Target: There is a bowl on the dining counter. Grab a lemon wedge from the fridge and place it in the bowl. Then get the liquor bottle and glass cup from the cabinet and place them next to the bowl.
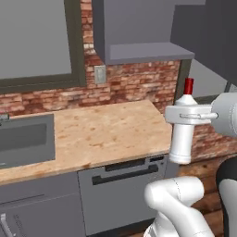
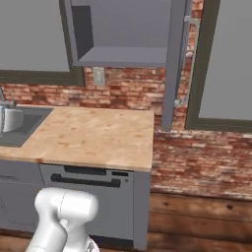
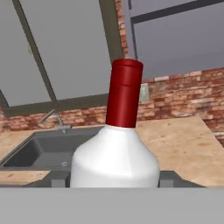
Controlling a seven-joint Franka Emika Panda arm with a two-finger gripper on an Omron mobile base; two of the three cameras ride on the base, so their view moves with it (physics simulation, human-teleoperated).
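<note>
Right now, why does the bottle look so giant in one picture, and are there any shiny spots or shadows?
In the hand view the liquor bottle sits right against the camera, so it looms large, soft-edged, no glare. In the left base view the gripper holds it in the air beside the wooden worktop, lit flat and even, slightly blurry. In the right base view the open cabinet is dim inside.
</note>
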